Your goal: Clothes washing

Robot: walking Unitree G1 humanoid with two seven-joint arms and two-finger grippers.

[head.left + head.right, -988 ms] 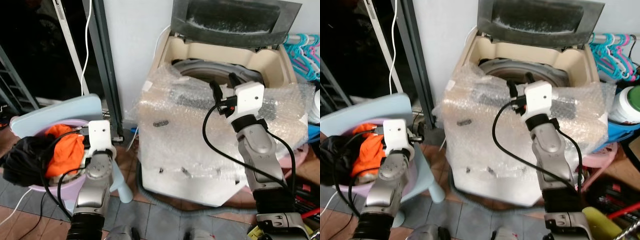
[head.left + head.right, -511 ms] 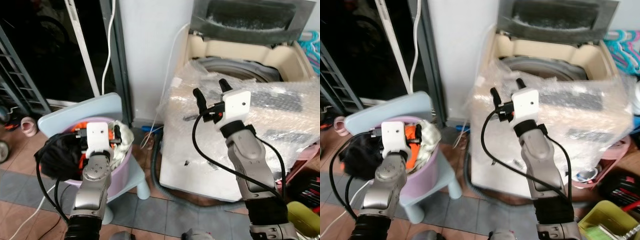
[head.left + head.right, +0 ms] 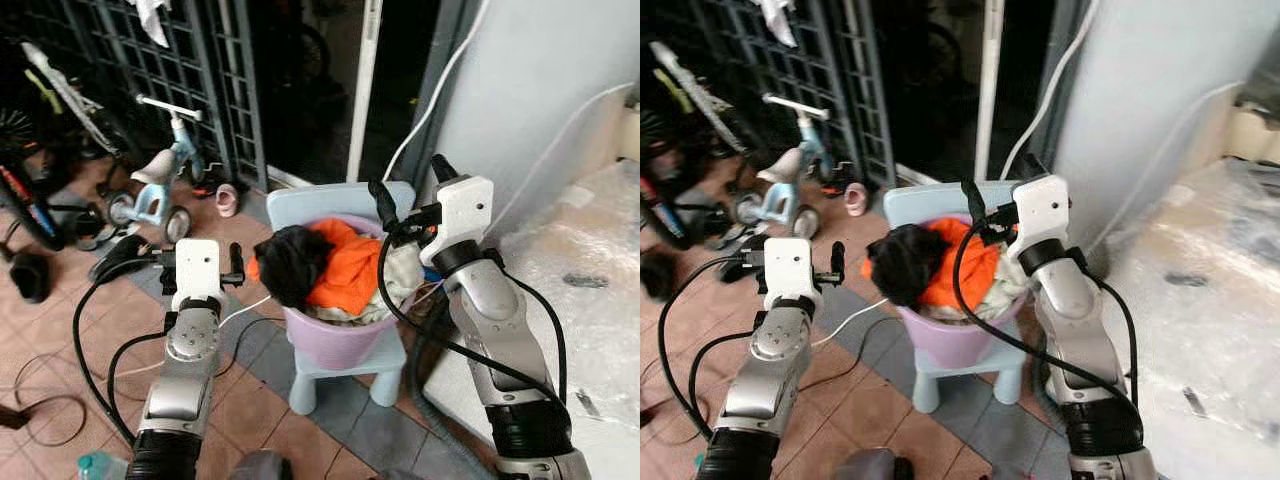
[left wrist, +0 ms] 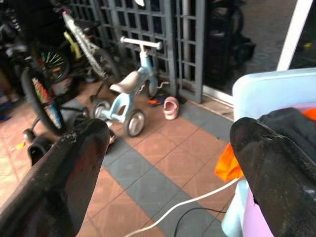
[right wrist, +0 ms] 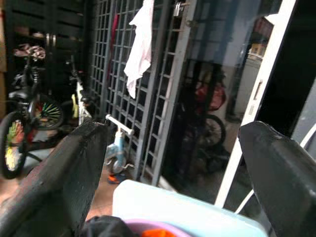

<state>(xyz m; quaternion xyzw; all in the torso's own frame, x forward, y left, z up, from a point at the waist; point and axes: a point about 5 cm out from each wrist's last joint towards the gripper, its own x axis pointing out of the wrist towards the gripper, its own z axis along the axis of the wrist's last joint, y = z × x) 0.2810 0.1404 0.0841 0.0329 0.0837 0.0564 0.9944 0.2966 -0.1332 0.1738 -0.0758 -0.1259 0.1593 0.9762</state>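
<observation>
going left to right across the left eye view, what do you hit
bicycle wheel → small blue tricycle → left gripper → black garment → orange garment → right gripper → bubble-wrapped washing machine

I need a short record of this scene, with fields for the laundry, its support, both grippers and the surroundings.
laundry: black and orange clothes heaped in a purple basin
support: light blue stool on the tiled floor
left gripper: open, beside the basin, empty
right gripper: open, above the clothes, empty
surroundings: child's tricycle by a metal grille
</observation>
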